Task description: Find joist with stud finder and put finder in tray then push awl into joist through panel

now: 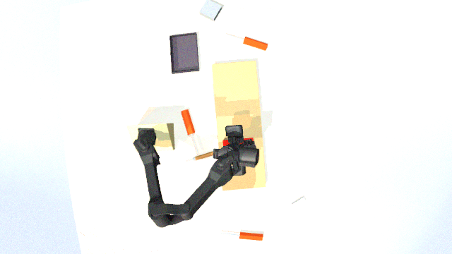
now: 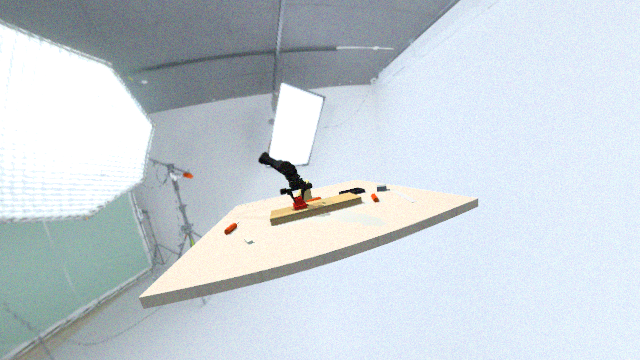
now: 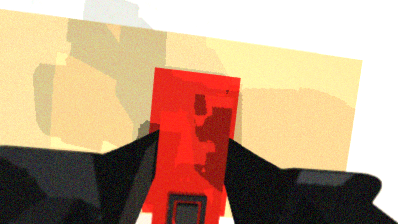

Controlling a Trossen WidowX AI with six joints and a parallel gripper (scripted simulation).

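Over the near part of the pale wooden floor panel (image 1: pixel 236 81) (image 2: pixel 345 201) (image 3: pixel 302 127), the black parallel-jaw gripper (image 1: pixel 237 149) (image 2: pixel 299 199) (image 3: pixel 192 136) grasps the red block-shaped stud finder (image 1: pixel 227 142) (image 2: pixel 300 203) (image 3: pixel 192 105), whose long axis crosses the panel's; the panel's longer unscanned-looking stretch lies trayward.

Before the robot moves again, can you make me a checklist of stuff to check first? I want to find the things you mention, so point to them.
1. Gripper (image 1: pixel 237 141) (image 2: pixel 299 199) (image 3: pixel 192 136) holding the red stud finder (image 2: pixel 300 203) (image 3: pixel 187 115): ok.
2. Stud finder over the wooden panel (image 1: pixel 236 81) (image 2: pixel 345 200) (image 3: pixel 300 115): ok.
3. Hidden joist found: cannot tell.
4. Dark tray (image 1: pixel 185 53) (image 2: pixel 352 191) ready, with nothing in it: ok.
5. Stud finder already in the tray: not ok, it's at the panel.
6. Panel free of holes: cannot tell, the arm and stud finder cover part of it.
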